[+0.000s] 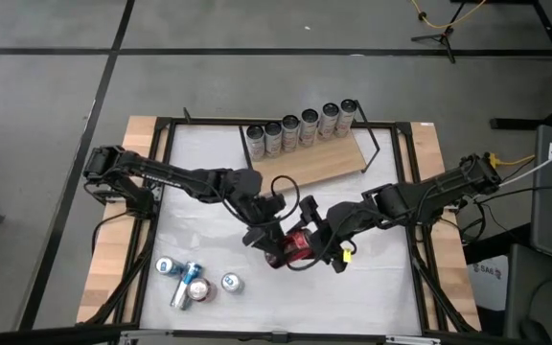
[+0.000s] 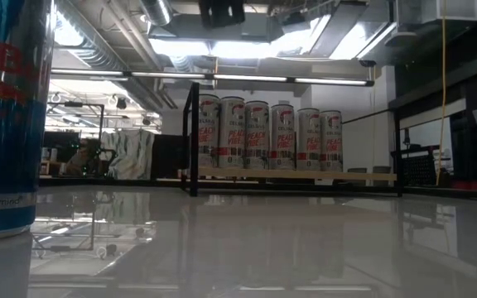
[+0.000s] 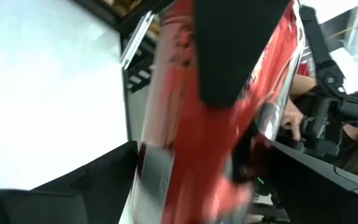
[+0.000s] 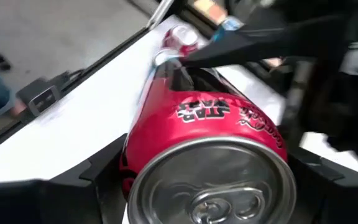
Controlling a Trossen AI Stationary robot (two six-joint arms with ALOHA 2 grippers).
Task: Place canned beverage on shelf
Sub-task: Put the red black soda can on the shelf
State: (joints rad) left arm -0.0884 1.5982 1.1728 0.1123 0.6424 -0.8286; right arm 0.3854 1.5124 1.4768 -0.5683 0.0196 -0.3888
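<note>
A red can (image 1: 295,247) hangs over the middle of the table between both grippers. My right gripper (image 1: 322,240) reaches in from the table's right and is shut on it. My left gripper (image 1: 268,238) reaches in from the left and stands open, one finger (image 3: 229,56) on each side of the can's other end. The shelf (image 1: 329,161), a light wooden board in a black wire frame, lies at the table's far side. A row of several cans (image 1: 305,125) stands upright on it, also seen in the low view (image 2: 263,136). My right gripper pinches the can's side wall close to its tab end (image 4: 135,155) between its two fingers, one on each side. The fingers slant down from the table's right and lie along the can. The can lies tilted, clear of the table. My left gripper has its fingers around the can's far end (image 4: 185,68); whether they touch it I cannot tell.
Several loose cans (image 1: 190,283) stand and lie at the table's near left; a blue one (image 2: 7,124) fills the low view's left edge. White tabletop (image 1: 372,287) lies bare at the near right. The black table frame (image 1: 412,192) runs along the edges.
</note>
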